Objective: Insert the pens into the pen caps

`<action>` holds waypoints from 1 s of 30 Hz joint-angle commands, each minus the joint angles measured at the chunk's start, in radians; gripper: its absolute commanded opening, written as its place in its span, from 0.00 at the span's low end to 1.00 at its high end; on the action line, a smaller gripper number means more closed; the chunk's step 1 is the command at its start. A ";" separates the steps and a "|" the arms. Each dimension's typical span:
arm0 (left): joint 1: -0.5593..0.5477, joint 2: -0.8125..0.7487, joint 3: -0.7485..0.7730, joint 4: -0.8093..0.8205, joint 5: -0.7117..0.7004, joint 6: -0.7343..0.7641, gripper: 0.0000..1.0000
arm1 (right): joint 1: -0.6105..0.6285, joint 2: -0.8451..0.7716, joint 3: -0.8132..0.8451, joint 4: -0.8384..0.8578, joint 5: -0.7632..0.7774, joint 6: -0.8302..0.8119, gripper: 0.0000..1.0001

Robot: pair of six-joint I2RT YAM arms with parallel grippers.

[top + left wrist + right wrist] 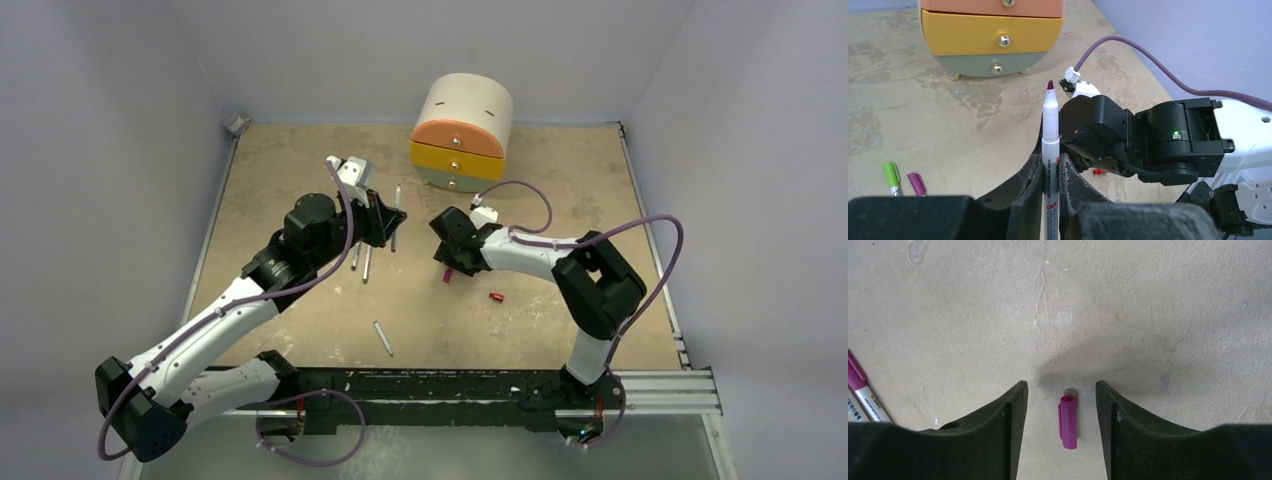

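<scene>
Uncapped pen [1050,125], grey-white barrel w/ dark red-purple tip, is up off the table [560,170] and clamped between the fingers of the left gripper [1050,159]. Its tip sticks out past the fingertips, towards the drawer unit [993,37]. In the top view the same pen [398,195] shows at the left gripper [385,215], roughly mid-table, left of centre. Magenta cap [1068,421] lies flat on the table, open end facing away from the right wrist cam, right between the fingers [1013,410] of the right gripper [1060,387]. Those fingers stand apart, one each side of the cap w/ a gap on both sides, so no contact. From above the cap [446,275] sits just under the right gripper [450,255], near the table's middle. Red cap [495,296] lies loose a bit to the right of it & nearer the arm bases. In the left wrist view a green-capped pen [892,177] and a magenta-capped pen [916,183] lie side by side on the table, left of the held pen. A lone pen [382,338] lies nearer the front edge, apart from the rest; can't tell if it's capped. Drawer unit [462,135] w/ orange, yellow & grey-green fronts stands at the far side.
</scene>
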 commanded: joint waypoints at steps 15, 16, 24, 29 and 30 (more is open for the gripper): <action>0.003 -0.064 0.012 -0.012 -0.022 0.034 0.00 | 0.113 0.080 0.066 -0.101 -0.036 0.017 0.55; 0.003 -0.067 0.010 -0.012 -0.021 0.034 0.00 | 0.118 0.082 0.066 -0.097 -0.038 0.014 0.55; 0.004 -0.081 -0.001 -0.016 -0.019 0.030 0.00 | 0.161 0.099 0.054 -0.011 -0.070 0.000 0.51; 0.004 -0.092 -0.005 -0.027 -0.029 0.032 0.00 | 0.167 0.092 0.037 0.003 -0.081 0.010 0.50; 0.003 -0.094 -0.006 -0.026 -0.029 0.032 0.00 | 0.169 0.090 0.038 -0.009 -0.078 0.015 0.50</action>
